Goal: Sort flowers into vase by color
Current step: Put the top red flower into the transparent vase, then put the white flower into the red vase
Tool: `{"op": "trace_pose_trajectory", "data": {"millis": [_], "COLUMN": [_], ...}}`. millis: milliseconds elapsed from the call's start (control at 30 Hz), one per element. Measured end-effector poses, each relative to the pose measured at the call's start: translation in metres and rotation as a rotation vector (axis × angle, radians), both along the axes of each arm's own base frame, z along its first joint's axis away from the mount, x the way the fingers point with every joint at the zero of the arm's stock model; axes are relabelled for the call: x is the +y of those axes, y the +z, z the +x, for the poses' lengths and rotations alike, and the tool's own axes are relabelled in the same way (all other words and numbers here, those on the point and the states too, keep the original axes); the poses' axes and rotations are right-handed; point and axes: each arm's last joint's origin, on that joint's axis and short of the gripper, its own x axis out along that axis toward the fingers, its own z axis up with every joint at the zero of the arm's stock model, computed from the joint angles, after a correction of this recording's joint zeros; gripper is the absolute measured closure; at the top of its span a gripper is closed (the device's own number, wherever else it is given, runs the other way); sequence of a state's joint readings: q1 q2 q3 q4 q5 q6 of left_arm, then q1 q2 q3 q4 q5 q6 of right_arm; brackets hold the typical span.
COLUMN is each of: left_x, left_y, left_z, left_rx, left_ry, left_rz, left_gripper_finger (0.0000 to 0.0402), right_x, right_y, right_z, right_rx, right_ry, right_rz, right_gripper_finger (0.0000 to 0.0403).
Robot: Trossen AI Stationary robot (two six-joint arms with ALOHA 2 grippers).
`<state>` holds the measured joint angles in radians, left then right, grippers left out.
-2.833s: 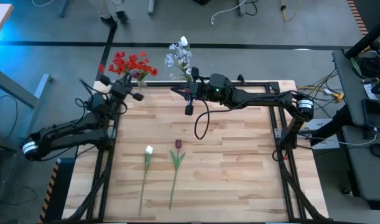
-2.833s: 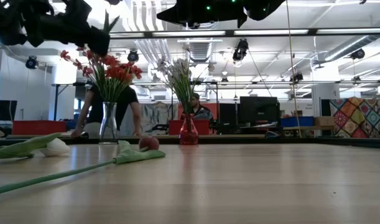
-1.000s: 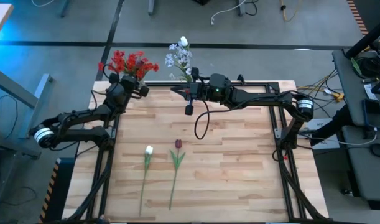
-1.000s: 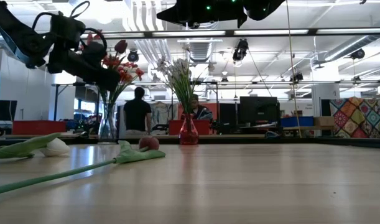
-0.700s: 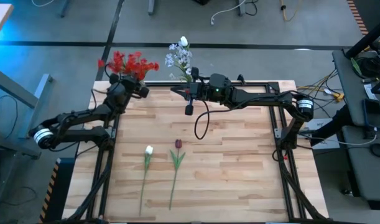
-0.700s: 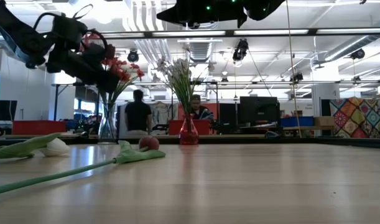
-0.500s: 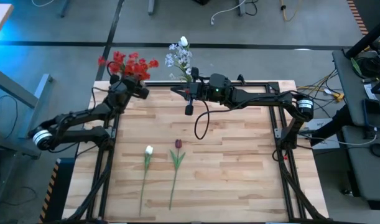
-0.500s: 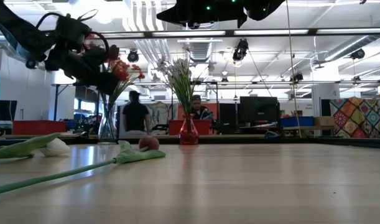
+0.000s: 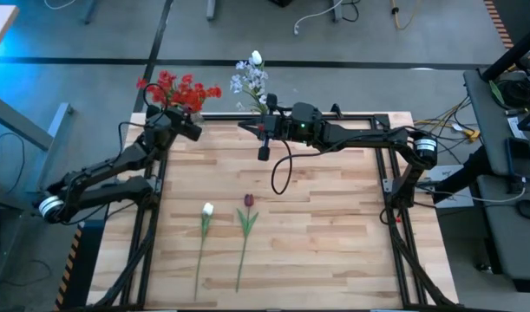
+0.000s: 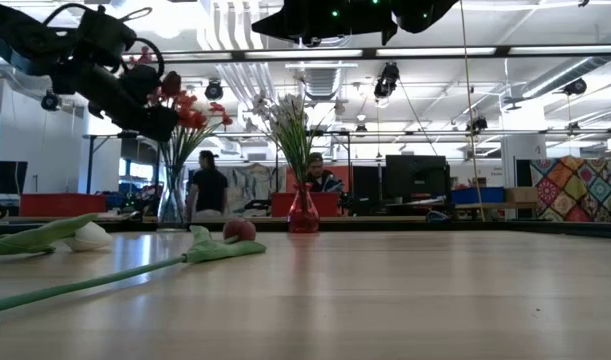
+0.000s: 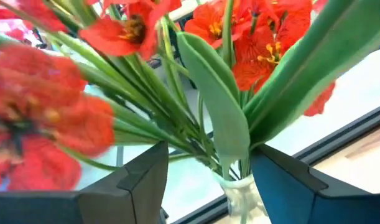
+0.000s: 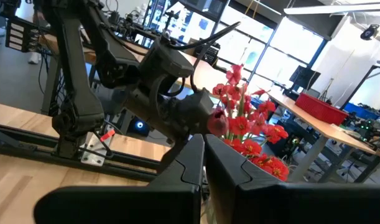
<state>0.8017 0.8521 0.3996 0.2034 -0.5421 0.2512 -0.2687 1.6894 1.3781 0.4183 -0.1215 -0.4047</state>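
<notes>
The table [image 9: 334,225] is pale butcher-block wood on a black frame, standing on a grey floor [image 9: 91,35]. Seen level, the room beyond is an open workshop with monitors, a red bin and a patchwork quilt [image 10: 570,190] at far right; a person [image 10: 207,187] stands behind the table's far edge.

At the far left corner a clear vase [image 10: 172,200] holds the red flowers [image 9: 179,87]. The left gripper [image 9: 179,126] sits just beside those stems, its fingers [image 11: 140,180] half open on either side of them with nothing clamped. The blooms and leaves crowd the left wrist camera.

Nearer the front lie a white bud [image 9: 207,210] and a dark red tulip [image 9: 248,201], side by side, stems pointing to the front edge.

Farther right on the far edge, a red vase [image 10: 303,212] carries the white and pale-blue sprays [image 9: 251,78]. The right gripper [image 9: 263,132] hangs just beside it, fingers pressed together, empty.
</notes>
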Motion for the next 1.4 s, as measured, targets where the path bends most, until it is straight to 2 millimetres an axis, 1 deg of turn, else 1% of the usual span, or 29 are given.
{"op": "trace_pose_trajectory", "data": {"millis": [267, 467, 933, 1067, 1200, 1400], "left_x": [-0.011, -0.022, -0.051, -0.059, -0.068, -0.08], "left_y": [0.004, 0.004, 0.006, 0.005, 0.0, -0.004], "left_z": [-0.009, -0.013, -0.007, -0.007, -0.005, 0.002], "left_rx": [-0.015, -0.011, -0.112, -0.109, -0.107, -0.151], "left_ry": [0.002, -0.029, -0.169, -0.173, -0.197, -0.264], "left_rz": [-0.02, -0.053, -0.107, -0.123, -0.171, -0.23], "left_gripper_finger": [0.0193, 0.0193, 0.0193, 0.0193, 0.0193, 0.0193], "right_x": [0.0, -0.001, -0.003, -0.003, -0.003, -0.001], "right_y": [0.0, -0.002, -0.008, -0.011, -0.023, -0.044], "right_z": [0.0, 0.0, -0.001, -0.001, -0.003, -0.008], "right_rx": [-0.001, 0.021, 0.082, 0.11, 0.133, 0.143], "right_ry": [0.0, -0.026, -0.048, -0.047, -0.044, -0.04], "right_rz": [-0.001, -0.02, -0.004, 0.003, -0.007, 0.032], "right_gripper_finger": [0.0394, 0.0394, 0.0394, 0.0394, 0.0394, 0.0394]}}
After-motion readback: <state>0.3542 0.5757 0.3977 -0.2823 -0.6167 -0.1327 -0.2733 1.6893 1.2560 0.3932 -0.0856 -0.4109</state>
